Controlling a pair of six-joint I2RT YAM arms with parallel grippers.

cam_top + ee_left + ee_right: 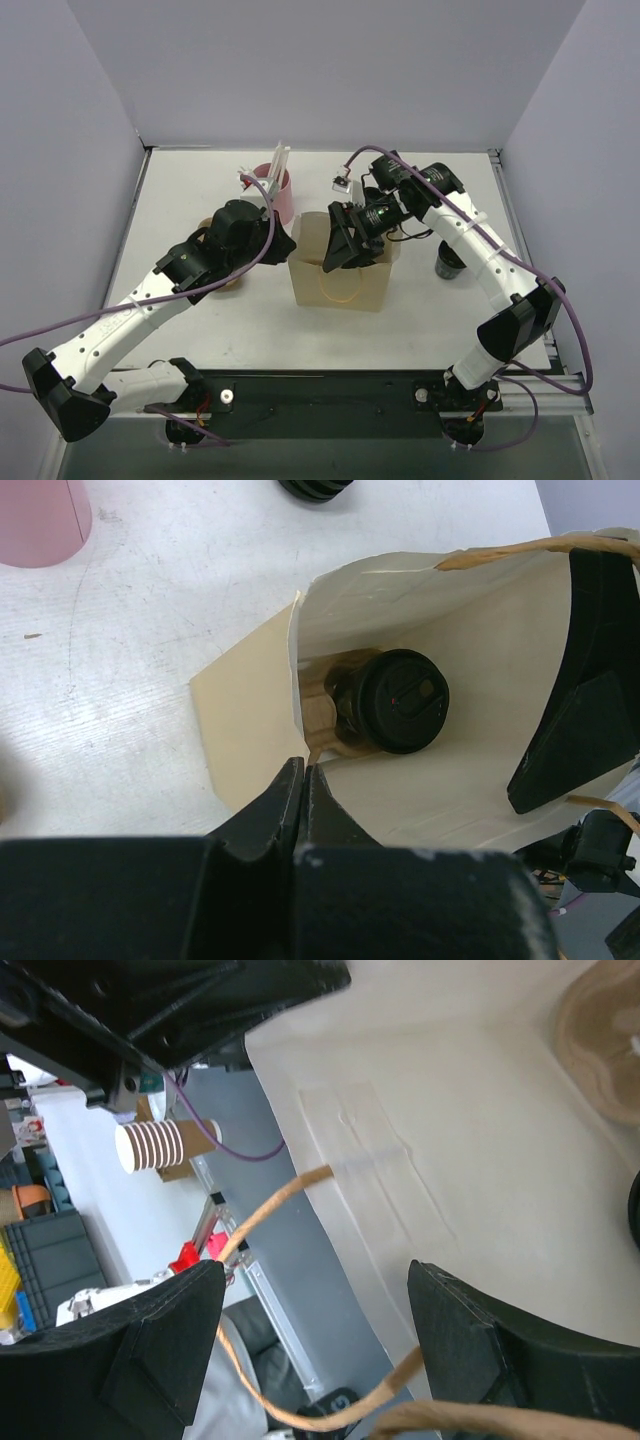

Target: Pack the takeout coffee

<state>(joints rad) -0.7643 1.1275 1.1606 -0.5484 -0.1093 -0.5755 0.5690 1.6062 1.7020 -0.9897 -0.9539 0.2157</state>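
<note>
Paper bag [340, 275] stands mouth-up in the middle of the tabletop [420, 330]. The coffee cup [400, 700], black lid on, is already down inside it, toward the right arm's side.

Left gripper [303, 775]: jaws fully closed, and the bag's rim runs straight into them. Reads as a pinch on the paper to keep that side of the mouth pulled out and stop the bag sliding.

Right gripper [315, 1275]: jaws spread wide, clamping nothing. It straddles the opposite rim: one finger is inside the bag, the other looks to be outside. The twine handle [280, 1200] loops through the gap. My read is that it props that wall open, or lines up for a pinch, rather than lifting anything.

Together the two arms hold the mouth open from opposite sides, which suits a drop-in.

Pink cup [278, 192] with sticks in it sits toward the far edge, behind the bag. If those go in too, packing isn't done.

Risk: thin paper under a one-sided pinch could crease or tip the bag.
</note>
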